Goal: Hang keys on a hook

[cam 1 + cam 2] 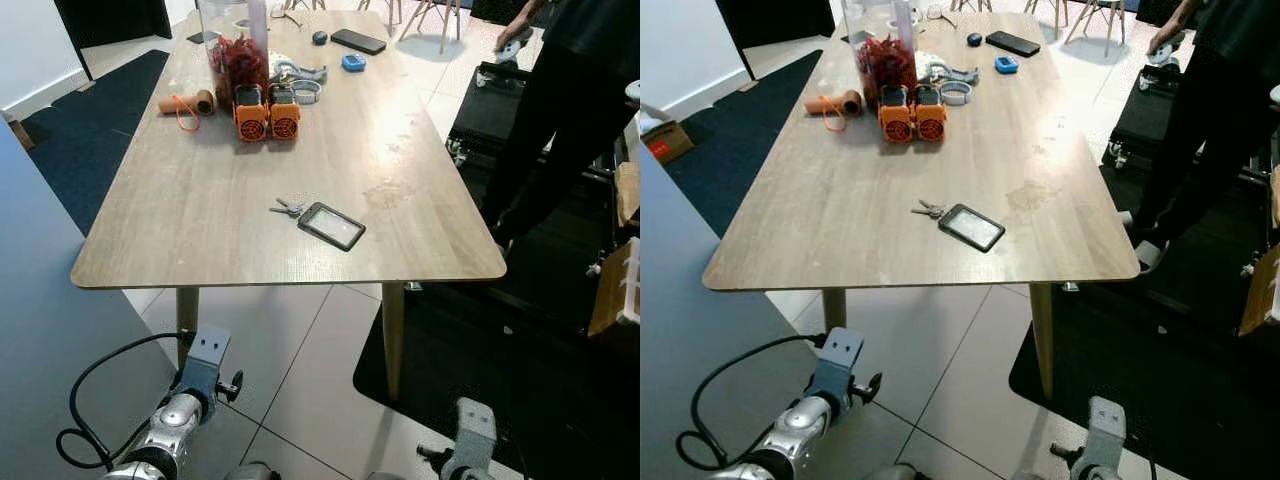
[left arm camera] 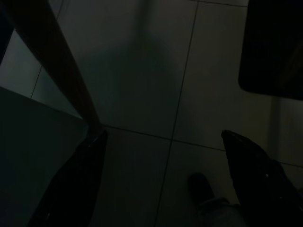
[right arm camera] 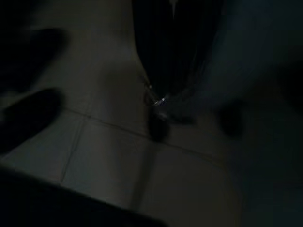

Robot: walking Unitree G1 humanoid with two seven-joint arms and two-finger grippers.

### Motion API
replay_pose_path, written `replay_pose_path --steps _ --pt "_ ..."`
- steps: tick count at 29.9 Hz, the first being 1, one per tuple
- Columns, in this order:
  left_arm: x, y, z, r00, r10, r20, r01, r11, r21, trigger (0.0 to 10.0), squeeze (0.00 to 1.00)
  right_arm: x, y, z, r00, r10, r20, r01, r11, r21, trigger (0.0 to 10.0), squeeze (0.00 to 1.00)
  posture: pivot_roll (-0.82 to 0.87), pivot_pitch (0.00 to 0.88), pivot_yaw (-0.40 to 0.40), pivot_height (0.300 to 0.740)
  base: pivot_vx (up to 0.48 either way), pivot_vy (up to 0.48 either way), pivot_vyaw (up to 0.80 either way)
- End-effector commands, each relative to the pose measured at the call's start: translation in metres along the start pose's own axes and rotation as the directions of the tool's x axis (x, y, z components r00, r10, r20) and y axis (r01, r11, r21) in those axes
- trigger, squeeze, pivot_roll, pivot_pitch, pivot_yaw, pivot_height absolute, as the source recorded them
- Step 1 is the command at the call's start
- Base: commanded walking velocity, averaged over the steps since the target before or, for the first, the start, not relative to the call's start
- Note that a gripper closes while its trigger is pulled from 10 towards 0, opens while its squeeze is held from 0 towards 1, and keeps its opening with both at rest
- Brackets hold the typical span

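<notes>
A small bunch of keys (image 1: 288,208) lies on the wooden table (image 1: 200,210), near its front edge, attached to a black card holder (image 1: 332,225). Both silver arms hang low in front of the table, well below the keys: the left arm (image 1: 195,385) at the lower left, the right arm (image 1: 468,432) at the lower right. In the dark left wrist view my left gripper (image 2: 163,182) is open over the tiled floor, its fingers (image 2: 71,184) wide apart beside a table leg (image 2: 61,75). The right wrist view is very dark and shows shoes and floor tiles.
Farther back on the table stand two orange devices (image 1: 267,115), a clear jar with red contents (image 1: 235,55), a cardboard roll (image 1: 188,102) and a phone (image 1: 358,41). A person in black (image 1: 575,100) stands at the right. A grey panel (image 1: 50,330) borders my left; dark mats (image 1: 480,340) cover the floor.
</notes>
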State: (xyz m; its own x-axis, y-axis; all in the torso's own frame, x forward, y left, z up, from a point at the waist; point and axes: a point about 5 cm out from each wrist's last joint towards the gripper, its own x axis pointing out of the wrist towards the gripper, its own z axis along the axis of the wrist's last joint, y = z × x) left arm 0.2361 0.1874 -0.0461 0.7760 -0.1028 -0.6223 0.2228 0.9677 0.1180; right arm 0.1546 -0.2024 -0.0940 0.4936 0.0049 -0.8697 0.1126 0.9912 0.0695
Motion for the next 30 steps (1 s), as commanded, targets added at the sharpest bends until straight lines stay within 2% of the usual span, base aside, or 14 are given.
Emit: replay_pose_path --steps 1,2,4,5,6,7,8,11,12,13,14,16,19,30 --pt "-0.002 0.002 -0.006 1.0 0.002 -0.026 -0.002 1.0 0.013 10.0 0.0 0.0 0.012 -0.004 0.995 0.104 0.006 -0.104 0.993 0.049 0.0 0.0 0.06 0.062 0.002 0.74 0.0 0.0 0.0" --pt "-0.002 0.002 -0.006 1.0 0.0 -0.025 0.0 1.0 0.016 10.0 0.0 0.001 0.019 -0.004 0.986 0.165 0.004 -0.164 0.982 0.091 0.8 0.0 0.06 0.062 0.002 0.74 0.0 0.0 0.0" --pt "-0.002 0.003 -0.006 1.0 0.0 -0.025 0.001 1.0 0.019 10.0 0.0 0.0 0.008 -0.008 0.997 0.034 -0.071 -0.052 0.96 -0.275 1.4 0.0 0.06 0.062 0.003 0.74 0.0 0.0 0.0" --pt "-0.002 0.003 -0.006 1.0 0.0 -0.025 0.001 1.0 0.019 10.0 0.0 0.0 0.008 -0.008 0.997 0.034 -0.071 -0.052 0.96 -0.275 1.4 0.0 0.06 0.062 0.003 0.74 0.0 0.0 0.0" --pt "-0.002 0.002 -0.005 1.0 -0.003 -0.025 0.003 1.0 0.022 10.0 0.0 0.001 0.019 -0.012 0.989 0.124 -0.078 -0.131 0.987 -0.088 0.0 0.0 0.06 0.063 0.008 0.74 0.0 0.0 0.0" --pt "-0.002 0.002 -0.005 1.0 -0.006 -0.024 0.007 1.0 0.026 10.0 0.0 0.001 0.025 -0.014 0.98 0.18 -0.086 -0.18 0.984 0.0 2.2 0.0 0.06 0.063 0.008 0.74 0.0 0.0 0.0" --pt "-0.002 0.001 -0.004 1.0 -0.009 -0.023 0.01 0.999 0.031 10.0 0.0 0.0 0.018 -0.019 0.982 0.105 -0.154 -0.149 0.94 -0.307 2.9 0.0 0.06 0.063 0.004 0.74 0.0 0.0 0.0" --pt "-0.002 0.002 -0.004 1.0 -0.003 -0.021 0.003 1.0 0.023 10.0 0.0 0.0 0.012 -0.019 0.987 0.058 -0.149 -0.108 0.93 -0.351 3.5 0.0 0.07 0.062 0.007 0.74 0.0 0.0 0.0" --pt "-0.002 0.002 -0.004 1.0 -0.003 -0.021 0.003 1.0 0.023 10.0 0.0 0.0 0.019 -0.017 0.986 0.111 -0.125 -0.13 0.979 -0.154 4.8 0.0 0.07 0.062 0.007 0.74 0.0 0.0 0.0" --pt "-0.001 0.002 -0.004 1.0 -0.004 -0.021 0.004 1.0 0.024 10.0 0.0 0.0 0.018 -0.016 0.986 0.101 -0.13 -0.126 0.972 -0.2 9.2 0.0 0.07 0.062 0.007 0.74 0.0 0.0 0.0" --pt "-0.002 0.002 -0.004 1.0 -0.002 -0.021 0.003 1.0 0.022 10.0 0.0 0.0 0.015 -0.017 0.987 0.072 -0.145 -0.116 0.939 -0.324 10.0 0.0 0.07 0.063 0.004 0.74 0.0 0.0 0.0" --pt "-0.002 0.003 -0.005 1.0 0.004 -0.021 -0.003 1.0 0.014 10.0 0.0 -0.001 0.009 -0.02 0.986 0.035 -0.16 -0.103 0.893 -0.438 10.0 0.0 0.06 0.062 0.007 0.74 0.0 0.0 0.0" --pt "-0.002 0.002 -0.005 1.0 -0.004 -0.023 0.005 1.0 0.024 10.0 0.0 0.0 0.015 -0.018 0.991 0.086 -0.101 -0.097 0.989 -0.108 10.0 0.0 0.07 0.063 0.004 0.74 0.0 0.0 0.0" --pt "-0.002 0.002 -0.005 1.0 -0.002 -0.021 0.002 1.0 0.017 10.0 0.0 -0.001 0.002 -0.012 0.997 -0.01 -0.074 -0.003 0.985 -0.17 10.0 0.0 0.06 0.063 0.006 0.74 0.0 0.0 0.0"
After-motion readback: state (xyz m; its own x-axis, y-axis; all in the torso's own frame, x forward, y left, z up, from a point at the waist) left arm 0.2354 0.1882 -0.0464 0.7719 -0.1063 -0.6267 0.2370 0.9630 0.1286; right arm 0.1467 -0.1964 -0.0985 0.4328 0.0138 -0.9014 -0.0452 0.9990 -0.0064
